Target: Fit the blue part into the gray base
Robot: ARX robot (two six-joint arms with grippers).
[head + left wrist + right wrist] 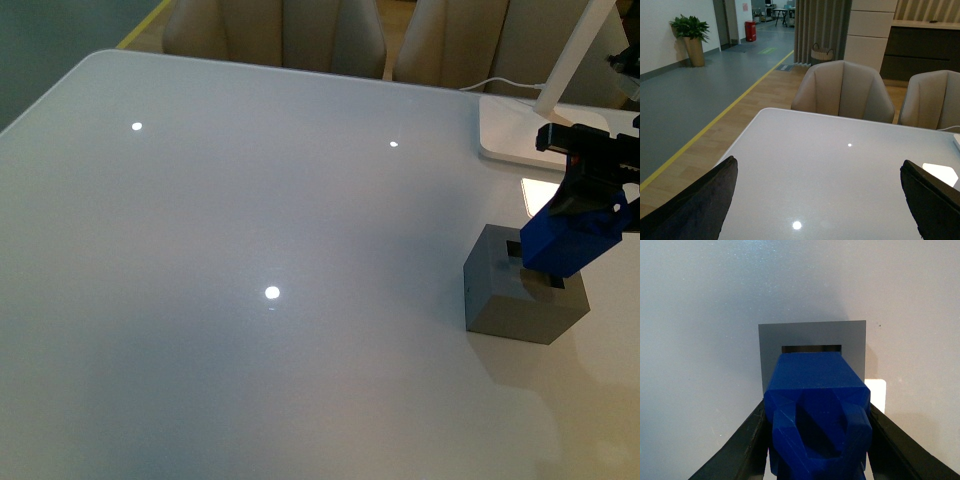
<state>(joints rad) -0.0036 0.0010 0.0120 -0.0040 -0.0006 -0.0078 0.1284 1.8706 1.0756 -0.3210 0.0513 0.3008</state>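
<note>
The gray base (520, 295) sits on the white table at the right, its square hole facing up. My right gripper (590, 215) is shut on the blue part (570, 240) and holds it tilted, its lower end at the hole. In the right wrist view the blue part (817, 410) sits between the black fingers (740, 450), its loop handle toward the camera, covering most of the gray base (812, 337); a thin slit of the hole shows beyond it. My left gripper (820, 200) is open and empty above the table, away from both objects.
A flat white lamp base (525, 125) with a slanted white arm and cable stands at the back right, just behind my right gripper. Beige chairs (842, 92) line the table's far edge. The glossy white table (250, 250) stretches left of the base.
</note>
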